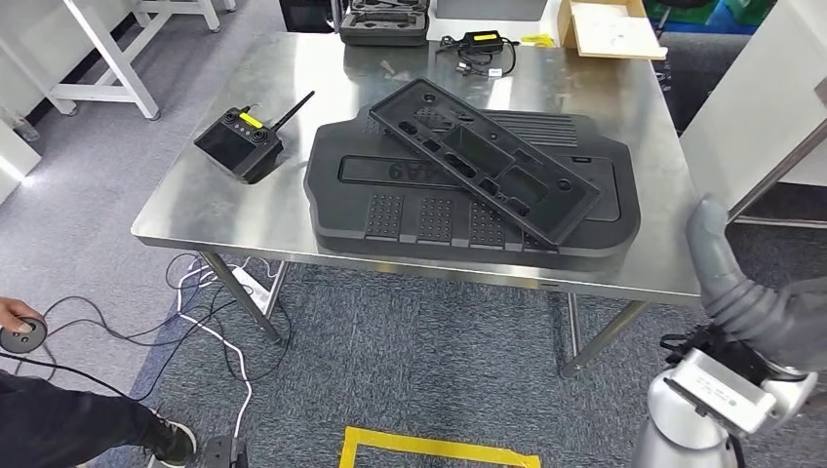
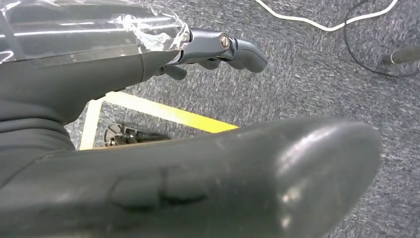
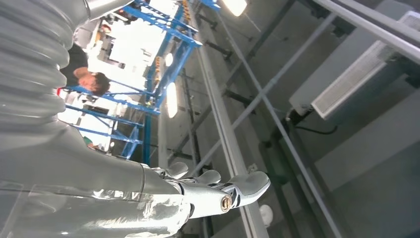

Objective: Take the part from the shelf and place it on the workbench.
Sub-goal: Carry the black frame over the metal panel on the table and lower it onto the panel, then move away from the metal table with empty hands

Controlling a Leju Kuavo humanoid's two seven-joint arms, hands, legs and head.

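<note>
A long black frame part [image 1: 483, 161] with several cut-outs lies slanted on top of a large black moulded panel [image 1: 390, 210]. Both rest on the steel workbench [image 1: 293, 97]. My right arm [image 1: 741, 292] bends up at the table's right side in the head view. In the right wrist view my right hand [image 3: 213, 193] points toward the ceiling with its fingers stretched out and nothing in it. In the left wrist view my left hand [image 2: 99, 74] hangs over grey carpet, its fingers [image 2: 233, 49] well apart from the thick thumb [image 2: 223, 178], holding nothing.
A black remote controller [image 1: 241, 141] with an antenna sits on the bench's left part. At the far edge are a black case [image 1: 383, 21], a power adapter [image 1: 480, 44] and a cardboard box [image 1: 610, 27]. Cables [image 1: 215, 312] trail under the bench. A person's hand [image 1: 19, 317] is at the lower left.
</note>
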